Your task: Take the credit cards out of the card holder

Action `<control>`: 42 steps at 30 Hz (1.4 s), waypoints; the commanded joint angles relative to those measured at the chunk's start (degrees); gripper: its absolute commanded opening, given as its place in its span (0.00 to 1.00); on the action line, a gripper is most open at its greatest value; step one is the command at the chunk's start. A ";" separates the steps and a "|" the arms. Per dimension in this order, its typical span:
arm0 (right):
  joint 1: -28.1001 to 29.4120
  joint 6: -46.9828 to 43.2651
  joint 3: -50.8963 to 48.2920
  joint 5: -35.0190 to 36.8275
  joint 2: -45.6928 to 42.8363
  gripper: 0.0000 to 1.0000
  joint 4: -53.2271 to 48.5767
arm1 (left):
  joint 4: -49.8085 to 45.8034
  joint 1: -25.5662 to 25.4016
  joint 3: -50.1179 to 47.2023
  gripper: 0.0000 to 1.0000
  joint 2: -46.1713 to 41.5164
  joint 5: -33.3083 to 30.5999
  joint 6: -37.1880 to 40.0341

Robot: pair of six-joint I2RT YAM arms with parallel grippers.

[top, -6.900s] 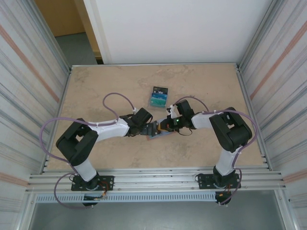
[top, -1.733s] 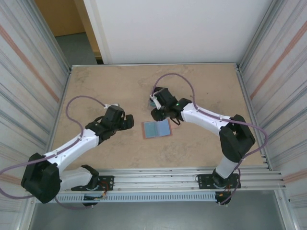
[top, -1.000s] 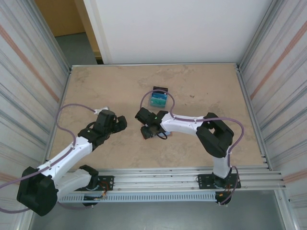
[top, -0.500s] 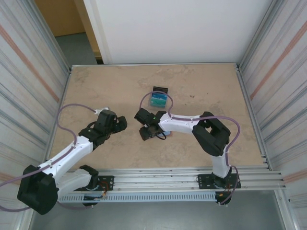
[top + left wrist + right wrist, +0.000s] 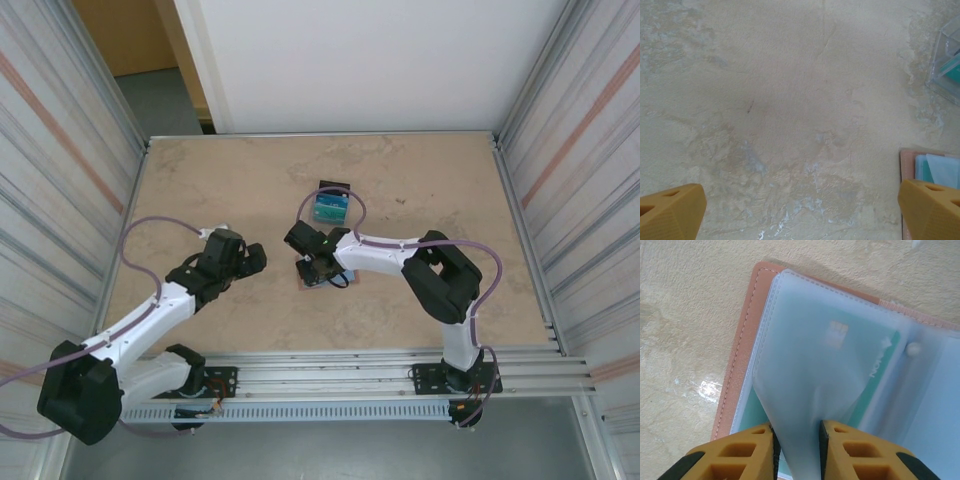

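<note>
The card holder (image 5: 742,345) lies open on the table, with a salmon outside and translucent blue-grey sleeves. My right gripper (image 5: 796,435) is part open around one sleeve (image 5: 805,375), which stands loose between its pads. A teal credit card (image 5: 887,362) shows inside a pocket under that sleeve. From above, the right gripper (image 5: 316,268) covers most of the card holder (image 5: 303,285). My left gripper (image 5: 252,258) hovers open to the left, with nothing between its fingers (image 5: 670,210); the card holder's corner (image 5: 932,167) sits by its right finger. More credit cards (image 5: 330,206), teal and black, lie farther back.
A small clear container (image 5: 946,70) holds those cards at the back middle of the table. Bare beige tabletop (image 5: 200,190) spreads to the left and right. Metal walls (image 5: 70,180) close in both sides.
The right gripper's jaws have opened a little around the card holder's sleeve and shifted slightly right. The left arm has risen and moved left, still open.
</note>
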 commanded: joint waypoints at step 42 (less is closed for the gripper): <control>-11.59 8.68 -18.09 13.05 -18.63 0.37 0.71 | 1.84 -16.44 16.96 0.99 27.28 -1.51 5.29</control>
